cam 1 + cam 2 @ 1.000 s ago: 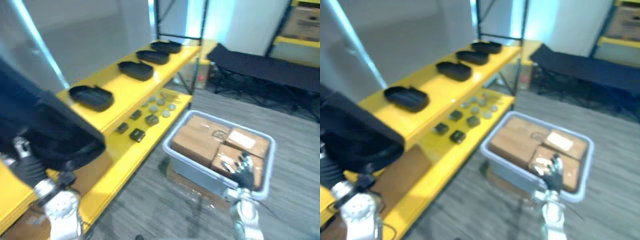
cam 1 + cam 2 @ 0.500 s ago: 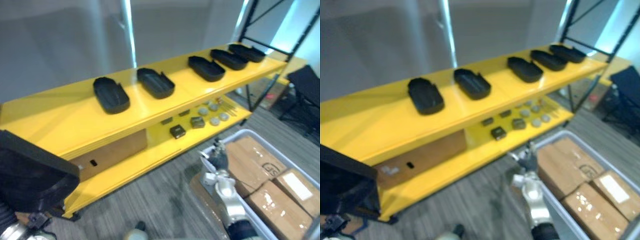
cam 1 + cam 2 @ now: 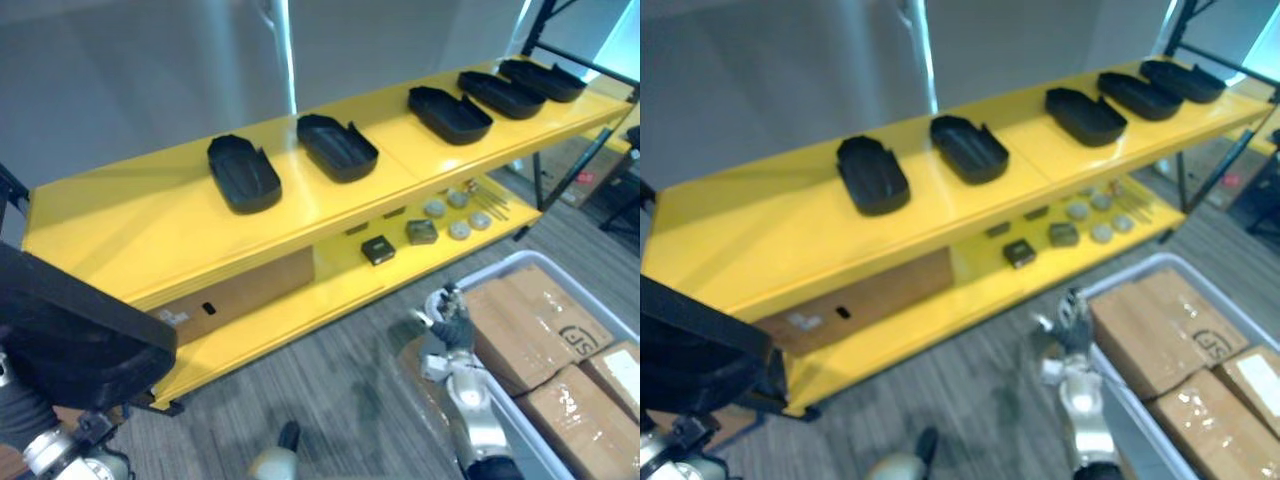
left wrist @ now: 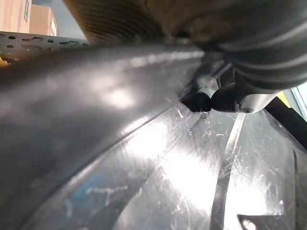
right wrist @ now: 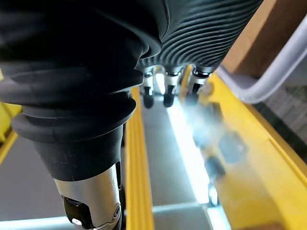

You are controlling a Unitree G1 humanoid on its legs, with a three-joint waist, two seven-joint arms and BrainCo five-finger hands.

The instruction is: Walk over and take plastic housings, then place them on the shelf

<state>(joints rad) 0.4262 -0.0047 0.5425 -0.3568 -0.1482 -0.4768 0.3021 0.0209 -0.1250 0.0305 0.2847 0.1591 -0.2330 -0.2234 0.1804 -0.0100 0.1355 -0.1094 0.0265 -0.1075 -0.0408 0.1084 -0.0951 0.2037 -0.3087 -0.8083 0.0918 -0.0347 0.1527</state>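
Black plastic housing at lower L, carried over L hand, whose grip cannot be told. Five more housings lie in a row on top level of yellow shelf. R hand, relaxed & empty, hangs beside grey tote of cardboard boxes.

I am watching the carried plastic housing running off the left edge of the head views. It is covering the left hand beneath it, so I am not reading that grip. In the left wrist view its glossy wall is sitting too close to make out. The small parts on the lower shelf are looking too tiny to identify. The right edge is cutting off the grey bin of cardboard boxes.
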